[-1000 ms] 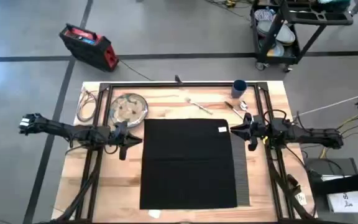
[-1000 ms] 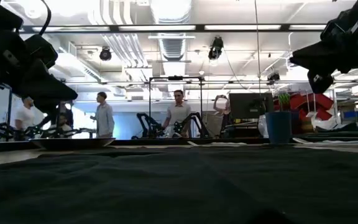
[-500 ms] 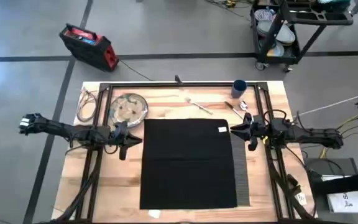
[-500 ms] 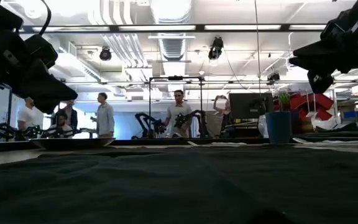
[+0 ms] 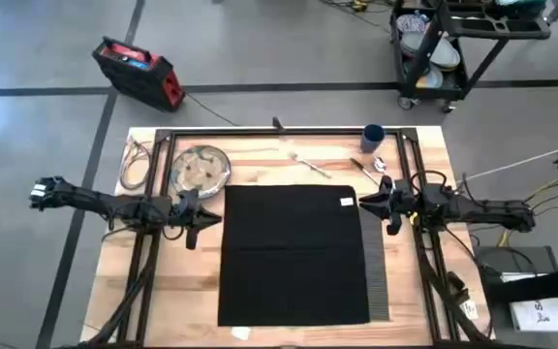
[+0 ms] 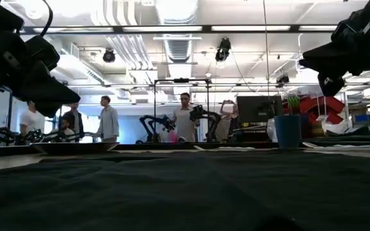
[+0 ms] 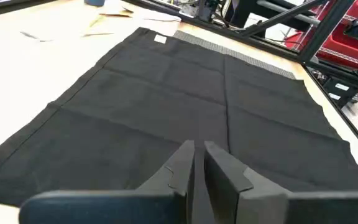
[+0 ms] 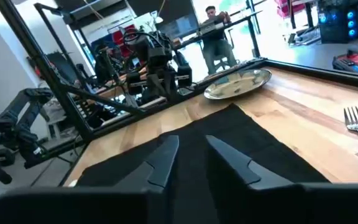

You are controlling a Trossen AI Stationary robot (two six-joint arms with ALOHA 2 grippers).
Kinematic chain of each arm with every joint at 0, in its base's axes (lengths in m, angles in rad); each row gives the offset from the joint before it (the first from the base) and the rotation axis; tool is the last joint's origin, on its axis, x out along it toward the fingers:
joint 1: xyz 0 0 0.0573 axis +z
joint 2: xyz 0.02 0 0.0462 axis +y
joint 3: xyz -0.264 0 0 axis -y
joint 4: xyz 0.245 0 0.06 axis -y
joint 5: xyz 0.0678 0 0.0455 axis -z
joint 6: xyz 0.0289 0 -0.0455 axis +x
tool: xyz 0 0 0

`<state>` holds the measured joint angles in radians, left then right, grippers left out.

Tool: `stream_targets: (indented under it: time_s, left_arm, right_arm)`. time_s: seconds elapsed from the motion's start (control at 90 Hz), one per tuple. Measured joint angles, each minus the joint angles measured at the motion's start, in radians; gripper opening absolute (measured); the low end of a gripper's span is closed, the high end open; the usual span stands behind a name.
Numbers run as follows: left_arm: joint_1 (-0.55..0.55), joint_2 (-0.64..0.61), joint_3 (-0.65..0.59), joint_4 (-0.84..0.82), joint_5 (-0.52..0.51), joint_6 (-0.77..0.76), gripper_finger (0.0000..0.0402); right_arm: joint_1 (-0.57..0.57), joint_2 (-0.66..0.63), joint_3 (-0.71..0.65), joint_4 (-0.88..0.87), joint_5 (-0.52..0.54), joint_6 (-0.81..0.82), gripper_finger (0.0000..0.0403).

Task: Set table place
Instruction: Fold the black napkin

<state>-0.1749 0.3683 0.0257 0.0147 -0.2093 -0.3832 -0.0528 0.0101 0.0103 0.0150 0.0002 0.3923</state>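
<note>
A black cloth napkin (image 5: 294, 254) lies spread flat over the dark ribbed placemat (image 5: 377, 262), leaving only the mat's right strip showing. Along the table's (image 5: 424, 155) far side lie a silvery plate (image 5: 200, 167), a fork (image 5: 310, 165), a knife (image 5: 364, 173) and a spoon (image 5: 380, 164). A dark blue cup (image 5: 373, 136) stands upright there. My left gripper (image 5: 201, 219) hovers shut just off the napkin's left edge. My right gripper (image 5: 364, 204) hovers open over the napkin's far right corner. Neither touches anything.
A coil of cable (image 5: 136, 165) lies at the table's far left corner. Black metal rails (image 5: 289, 133) frame the work area. Bare wood shows to the left of the napkin. People stand in the room beyond the table (image 6: 108, 122).
</note>
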Motion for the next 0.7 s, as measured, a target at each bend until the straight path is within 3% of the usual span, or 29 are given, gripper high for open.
stream_targets:
  time_s: [0.378,0.7]
  left_arm:
    - [0.000,0.000,0.000,0.000,0.000,0.000,0.0020]
    - [0.000,0.000,0.000,0.000,0.000,0.000,0.0020]
  right_arm:
    - [0.000,0.000,0.000,0.003,0.001,0.001,0.0039]
    - [0.000,0.000,0.000,0.005,0.001,0.001,0.0051]
